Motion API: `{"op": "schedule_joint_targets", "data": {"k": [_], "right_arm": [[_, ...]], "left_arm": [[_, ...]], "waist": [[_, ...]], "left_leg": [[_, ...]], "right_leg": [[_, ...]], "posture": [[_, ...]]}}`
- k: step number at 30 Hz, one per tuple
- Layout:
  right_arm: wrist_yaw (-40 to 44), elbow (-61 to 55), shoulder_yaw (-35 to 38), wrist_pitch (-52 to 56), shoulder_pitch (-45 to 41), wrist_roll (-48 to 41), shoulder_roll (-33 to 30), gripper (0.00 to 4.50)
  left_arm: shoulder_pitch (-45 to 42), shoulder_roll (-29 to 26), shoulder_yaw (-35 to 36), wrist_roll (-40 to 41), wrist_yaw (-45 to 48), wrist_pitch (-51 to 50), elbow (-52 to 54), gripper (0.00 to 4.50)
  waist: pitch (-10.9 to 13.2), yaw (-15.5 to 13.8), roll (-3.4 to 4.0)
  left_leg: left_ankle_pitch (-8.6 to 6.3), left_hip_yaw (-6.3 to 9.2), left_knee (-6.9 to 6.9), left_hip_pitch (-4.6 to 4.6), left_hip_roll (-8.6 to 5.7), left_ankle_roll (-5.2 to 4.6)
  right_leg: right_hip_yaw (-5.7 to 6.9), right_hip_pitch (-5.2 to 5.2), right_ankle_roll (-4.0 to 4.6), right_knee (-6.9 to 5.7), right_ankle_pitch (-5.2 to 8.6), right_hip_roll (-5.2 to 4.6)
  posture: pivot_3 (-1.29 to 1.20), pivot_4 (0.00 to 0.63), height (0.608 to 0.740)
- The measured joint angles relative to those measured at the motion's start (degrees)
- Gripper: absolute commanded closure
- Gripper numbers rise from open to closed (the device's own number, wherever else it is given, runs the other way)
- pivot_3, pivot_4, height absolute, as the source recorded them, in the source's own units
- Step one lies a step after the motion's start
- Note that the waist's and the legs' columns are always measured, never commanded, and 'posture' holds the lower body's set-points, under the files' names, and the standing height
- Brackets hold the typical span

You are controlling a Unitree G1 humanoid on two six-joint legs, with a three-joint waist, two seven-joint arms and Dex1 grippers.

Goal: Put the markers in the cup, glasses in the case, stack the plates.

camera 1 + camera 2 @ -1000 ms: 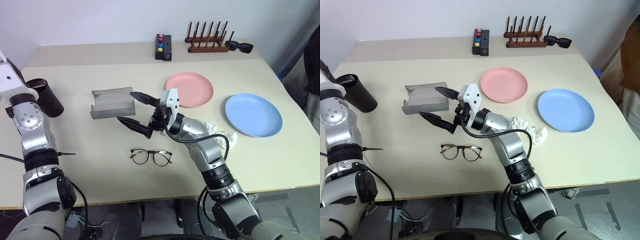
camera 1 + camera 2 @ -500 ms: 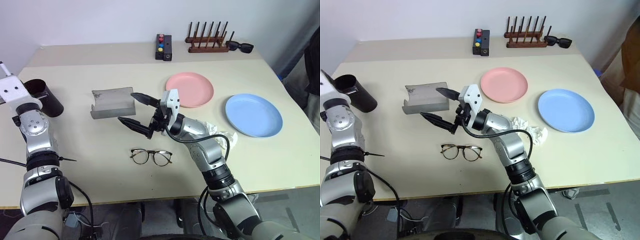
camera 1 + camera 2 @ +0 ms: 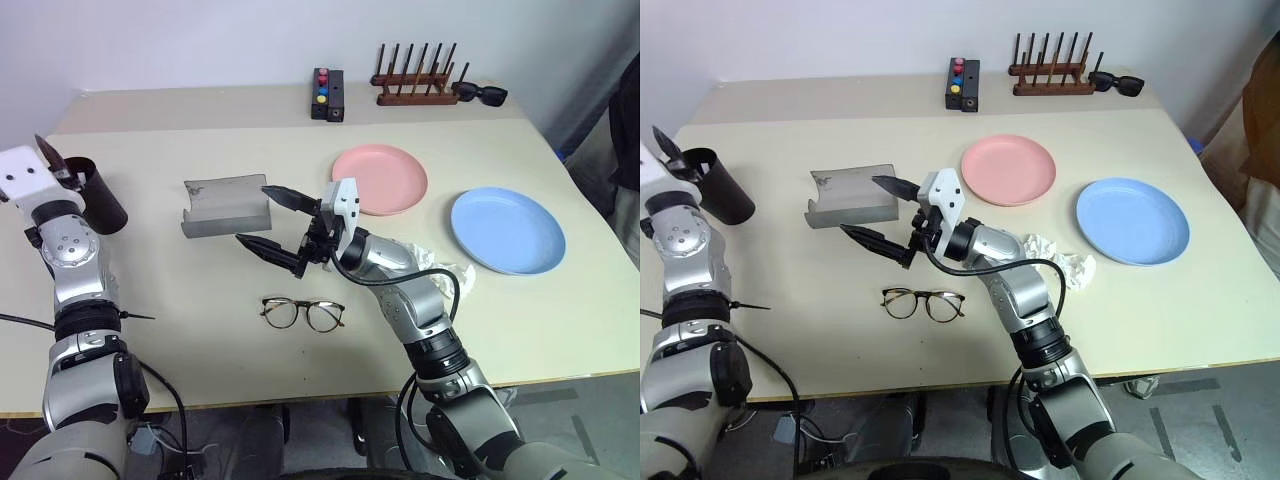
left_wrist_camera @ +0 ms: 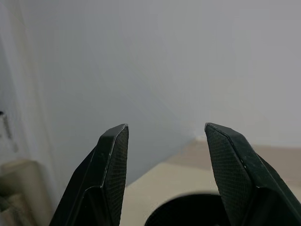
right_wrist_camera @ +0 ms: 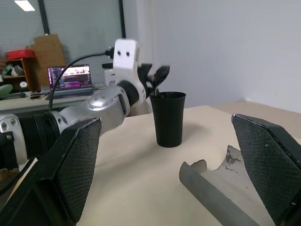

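The left tool point(image 3: 50, 160) sits at the far left of the frame, just above the rim of the cup point(image 3: 95, 195), its fingers parted with nothing between them. No markers lie on the table point(image 3: 200, 340), so they are most likely already in the cup, though its inside cannot be seen; that step looks finished.

The right tool point(image 3: 268, 220) hangs mid-frame with its fingers spread wide and empty, pointing toward the left of the frame, just right of the case point(image 3: 222, 206) and above the glasses point(image 3: 302, 313).

The glasses lie open on the table at lower centre, apart from the case, which stands open left of centre. That step is not yet done, and by the right tool's place it looks to be the one in hand.

The pink plate point(image 3: 380, 180) sits right of centre and the blue plate point(image 3: 507, 230) further right, side by side and apart, so the stacking is left too. A crumpled white wrapper point(image 3: 445, 268) lies between the right arm and the blue plate.

Roughly a third of the task seems done.
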State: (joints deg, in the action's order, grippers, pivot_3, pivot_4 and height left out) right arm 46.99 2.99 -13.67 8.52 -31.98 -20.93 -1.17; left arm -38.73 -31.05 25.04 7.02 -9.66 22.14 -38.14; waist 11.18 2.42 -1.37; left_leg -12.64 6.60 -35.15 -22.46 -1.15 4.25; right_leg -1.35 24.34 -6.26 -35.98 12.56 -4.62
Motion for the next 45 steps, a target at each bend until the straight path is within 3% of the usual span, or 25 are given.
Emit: {"op": "schedule_joint_targets", "data": {"k": [1,3,6,11,16,21,28,31,38,45], "right_arm": [[0.0,0.0,0.0,0.0,0.0,0.0,-0.1,0.00],[-0.1,0.0,0.1,0.0,0.0,0.0,-0.5,0.00],[-0.5,-0.1,0.7,0.0,0.0,0.1,-1.4,0.00],[-0.3,-0.7,1.2,0.4,0.4,0.2,-4.5,0.00],[1.2,-2.7,1.1,1.6,1.3,0.2,-8.0,0.00],[1.8,-5.0,0.9,2.8,2.8,0.4,-10.2,0.00],[1.6,-9.0,0.8,4.6,4.9,0.6,-12.2,0.00],[1.2,-11.7,0.9,5.9,6.0,0.6,-13.9,0.00],[-0.8,-15.1,1.9,7.9,8.6,0.5,-16.7,0.00],[-1.9,-18.1,2.8,9.6,9.8,0.4,-18.9,0.00]], "left_arm": [[0.6,0.2,-0.1,3.3,4.1,-1.6,3.7,1.90],[2.4,0.1,-0.9,9.5,12.7,-6.0,12.1,1.36],[6.4,-2.3,-3.7,13.7,21.7,-15.0,20.6,0.04],[11.5,-9.9,-10.8,14.2,33.2,-34.0,25.1,0.04],[11.0,-13.9,-17.5,12.9,43.3,-43.4,25.3,0.04],[7.9,-14.8,-24.6,10.6,55.5,-45.4,21.4,0.04],[0.4,-13.8,-30.0,5.5,64.7,-43.0,10.2,0.04],[-2.5,-12.4,-31.5,3.3,67.2,-41.7,4.3,0.90],[-4.4,-9.7,-32.8,0.9,71.8,-37.9,-0.9,4.45],[-2.2,-7.3,-31.9,3.1,76.5,-33.8,3.3,4.45]], "waist": [[0.0,0.0,0.00],[0.0,0.1,0.00],[0.0,0.2,0.02],[0.0,0.7,0.06],[0.0,0.2,0.07],[0.0,0.1,0.08],[0.0,0.1,0.08],[0.0,0.0,0.07],[0.0,0.1,0.07],[0.0,0.0,0.06]], "left_leg": [[0.00,0.00,0.00,-0.01,0.00,0.00],[0.00,-0.01,0.00,0.00,0.00,0.00],[0.00,-0.01,0.01,0.05,0.01,0.00],[0.00,0.00,0.03,0.06,0.03,-0.01],[0.00,-0.01,0.03,0.03,0.02,-0.02],[0.00,-0.01,0.03,0.03,0.03,-0.02],[0.00,-0.01,0.03,0.01,0.03,-0.02],[0.00,-0.02,0.00,-0.03,0.02,-0.03],[-0.01,-0.01,0.01,-0.02,0.03,-0.04],[-0.01,-0.02,0.01,-0.07,0.02,-0.05]], "right_leg": [[0.00,0.00,0.00,0.00,0.00,-0.01],[-0.01,0.00,0.01,0.00,0.00,-0.02],[-0.02,0.00,0.02,-0.06,0.01,0.01],[-0.02,0.00,0.03,-0.07,0.03,0.05],[-0.02,0.00,0.03,-0.04,0.03,0.05],[-0.02,0.00,0.04,-0.03,0.05,0.05],[-0.02,0.03,0.03,-0.04,0.09,0.05],[-0.01,0.03,0.00,-0.02,0.10,0.04],[-0.02,0.03,0.01,-0.04,0.10,0.04],[-0.02,0.03,0.00,0.01,0.10,-0.01]], "posture": [[0.00,0.150,0.740],[0.00,0.150,0.740],[0.00,0.150,0.740],[0.00,0.150,0.740],[0.00,0.150,0.740],[0.00,0.150,0.740],[0.00,0.150,0.740],[0.00,0.150,0.740],[0.00,0.150,0.740],[0.00,0.150,0.740]]}}
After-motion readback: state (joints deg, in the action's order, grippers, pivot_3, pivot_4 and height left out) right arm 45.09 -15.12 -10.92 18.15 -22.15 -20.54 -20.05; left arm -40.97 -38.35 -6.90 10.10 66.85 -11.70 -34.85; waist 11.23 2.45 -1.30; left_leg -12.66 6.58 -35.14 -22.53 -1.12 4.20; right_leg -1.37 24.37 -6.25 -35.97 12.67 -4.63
